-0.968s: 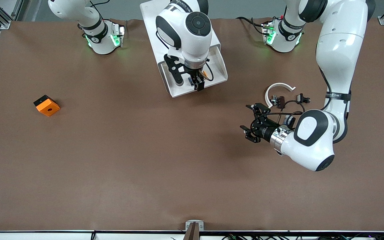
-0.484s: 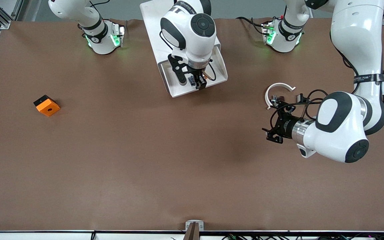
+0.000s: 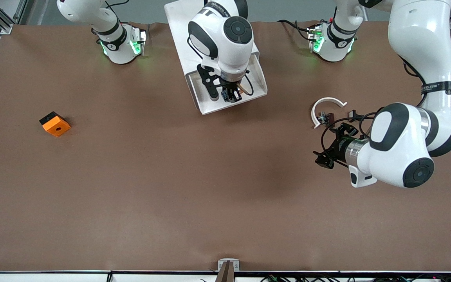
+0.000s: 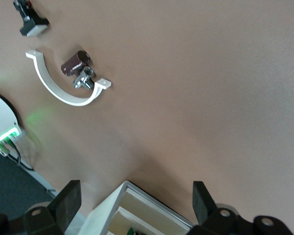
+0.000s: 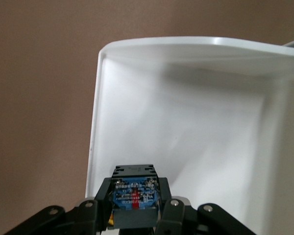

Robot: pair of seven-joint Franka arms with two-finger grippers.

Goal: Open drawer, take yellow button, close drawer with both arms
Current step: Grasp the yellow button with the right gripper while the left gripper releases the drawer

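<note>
**A:** What lies nearest the front camera?

**B:** The left gripper. It hangs over bare brown table toward the left arm's end, fingers spread wide with nothing between them.

**A:** And just past it?

**B:** A white curved band lying flat, with a small dark brown clip and a bit of metal hardware inside its curve. A second small black clip sits beside them, apart from the band. At the right arm's end of the table an orange block with a black side rests alone.

**A:** Where is the drawer?

**B:** The drawer is pulled out of the white cabinet, which stands between the two arm bases. It is a shallow white tray.

**A:** The right gripper?

**B:** The right gripper is down inside the drawer, clenched on the button. The right wrist view shows the dark blue body pinched between the fingers, above the white drawer floor. A trace of orange shows beside it in the front view.
</note>
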